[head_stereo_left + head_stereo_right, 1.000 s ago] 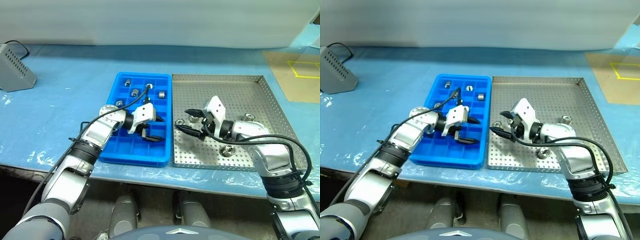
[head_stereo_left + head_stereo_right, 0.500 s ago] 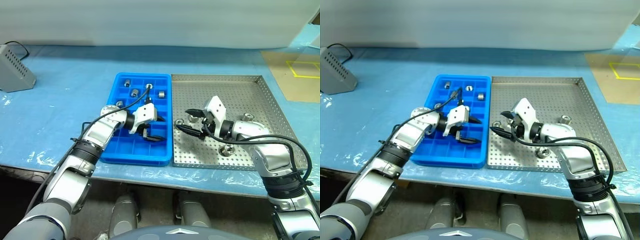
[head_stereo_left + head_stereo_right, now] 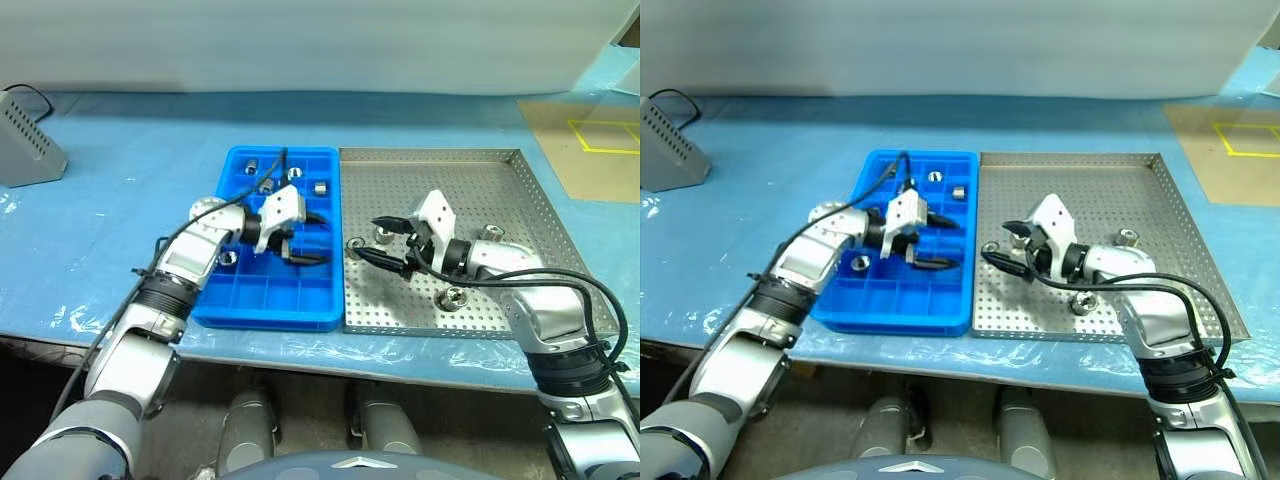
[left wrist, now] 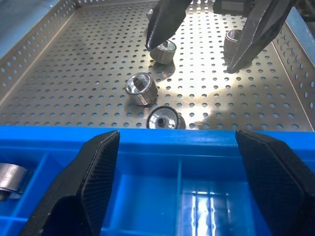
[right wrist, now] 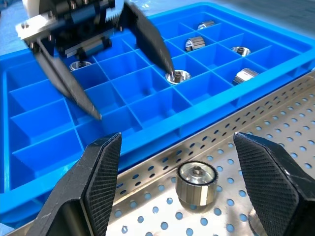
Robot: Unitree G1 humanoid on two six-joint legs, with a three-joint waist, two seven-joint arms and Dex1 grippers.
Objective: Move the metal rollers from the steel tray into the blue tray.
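The blue tray (image 3: 215, 300) lies left of the steel tray (image 3: 520, 190), side by side. Several metal rollers sit in the blue compartments, for instance one (image 3: 320, 187) at the far end and one (image 3: 228, 258) by the left wall. More metal rollers rest on the perforated floor: one (image 3: 355, 244) near the shared edge, one (image 3: 455, 297) in front, one (image 3: 492, 232) further right. My left gripper (image 3: 305, 238) hovers open and empty over the blue tray, pointing right. My right gripper (image 3: 385, 243) hangs open over the steel tray, facing it, with a roller (image 5: 197, 179) just ahead between its fingers.
A grey box (image 3: 25, 150) with a cable stands at the table's far left. Brown board with yellow tape (image 3: 590, 140) lies at the far right. Blue sheeting covers the table (image 3: 130, 180).
My left gripper has risen and shifted toward the far end of the blue tray, still open, uncovering a roller by the tray's left wall. The right gripper has stayed put.
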